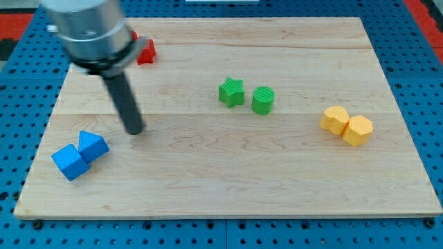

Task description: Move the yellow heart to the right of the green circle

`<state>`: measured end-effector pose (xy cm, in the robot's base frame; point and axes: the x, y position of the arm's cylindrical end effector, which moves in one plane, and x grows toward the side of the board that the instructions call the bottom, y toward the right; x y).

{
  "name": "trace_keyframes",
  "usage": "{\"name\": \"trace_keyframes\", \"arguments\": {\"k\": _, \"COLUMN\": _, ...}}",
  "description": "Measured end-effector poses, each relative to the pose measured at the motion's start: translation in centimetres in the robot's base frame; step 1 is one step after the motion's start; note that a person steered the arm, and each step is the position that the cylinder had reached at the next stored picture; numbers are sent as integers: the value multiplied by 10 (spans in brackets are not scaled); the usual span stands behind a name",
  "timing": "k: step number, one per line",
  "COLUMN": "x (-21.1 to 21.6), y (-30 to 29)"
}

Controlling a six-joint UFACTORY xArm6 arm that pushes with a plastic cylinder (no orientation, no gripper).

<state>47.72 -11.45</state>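
The yellow heart (335,120) lies on the wooden board at the view's right, touching a yellow hexagon (358,130) just to its right. The green circle (263,99) stands near the board's middle, with a green star (232,92) close on its left. My tip (136,129) rests on the board at the view's left, far from the yellow heart and well left of the green blocks. It touches no block.
Two blue blocks (80,155) sit side by side below and left of my tip, near the board's left edge. A red block (145,52) is at the top left, partly hidden behind the arm. A blue pegboard surrounds the wooden board (228,187).
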Motion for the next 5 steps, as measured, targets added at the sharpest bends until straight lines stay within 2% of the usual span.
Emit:
{"name": "trace_keyframes", "arguments": {"k": 1, "x": 0, "y": 35}}
{"name": "trace_keyframes", "arguments": {"k": 3, "x": -2, "y": 56}}
{"name": "trace_keyframes", "arguments": {"k": 4, "x": -1, "y": 87}}
{"name": "trace_keyframes", "arguments": {"k": 5, "x": 66, "y": 182}}
